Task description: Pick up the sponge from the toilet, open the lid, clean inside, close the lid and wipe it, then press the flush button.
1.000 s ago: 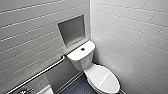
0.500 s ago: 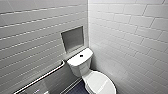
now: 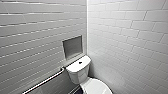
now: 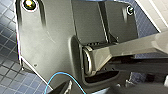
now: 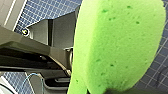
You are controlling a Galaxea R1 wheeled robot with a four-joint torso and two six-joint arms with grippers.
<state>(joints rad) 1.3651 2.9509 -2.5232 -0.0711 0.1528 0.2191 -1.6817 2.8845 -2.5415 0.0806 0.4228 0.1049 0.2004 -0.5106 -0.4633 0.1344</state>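
The white toilet (image 3: 78, 72) stands in the corner of the tiled room, low in the head view. Its boxy tank carries the small dark flush button (image 3: 80, 62) in the middle of its top. In front of the tank the white oval lid (image 3: 96, 87) lies down over the bowl, cut off by the picture's edge. The bright green sponge (image 5: 117, 45) looms large in the right wrist view, above the blue tiled floor, with my right gripper (image 5: 105, 90) shut on its end. My left gripper is open and holds nothing.
A recessed grey niche (image 3: 72, 47) sits in the wall above the tank. A metal grab bar (image 3: 45, 81) runs along the left wall beside the toilet. White tiled walls meet behind the tank. Blue small-tiled floor (image 4: 10, 75) lies under both arms.
The whole head picture has shifted: the toilet now sits lower, with less of the bowl in frame, so the camera has moved. The sponge stays in the right gripper.
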